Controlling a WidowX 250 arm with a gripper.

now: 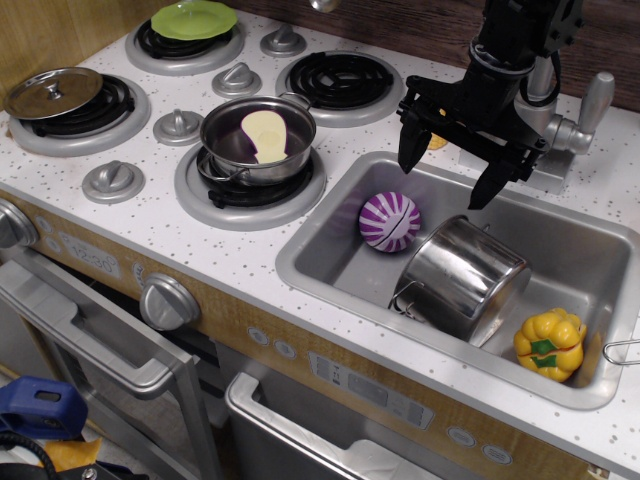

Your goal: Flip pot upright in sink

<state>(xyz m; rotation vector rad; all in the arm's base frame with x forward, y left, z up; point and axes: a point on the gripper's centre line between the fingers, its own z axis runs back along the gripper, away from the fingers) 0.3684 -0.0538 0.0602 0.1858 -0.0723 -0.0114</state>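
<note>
Stainless-steel pot (464, 279) lies tipped on its side at lower centre-right of the sink (600, 250) (purple ball (390, 221) just beside), not yet upright. Gripper (448, 168) hovers above, jaws spread, empty. Grasping and flipping remain.

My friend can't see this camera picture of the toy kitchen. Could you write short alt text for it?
A shiny steel pot lies tipped on its side in a grey sink, between a purple striped ball and a yellow toy pepper. A black robot gripper hangs open above the sink. To the left, a stovetop holds a shallower pot.
</note>
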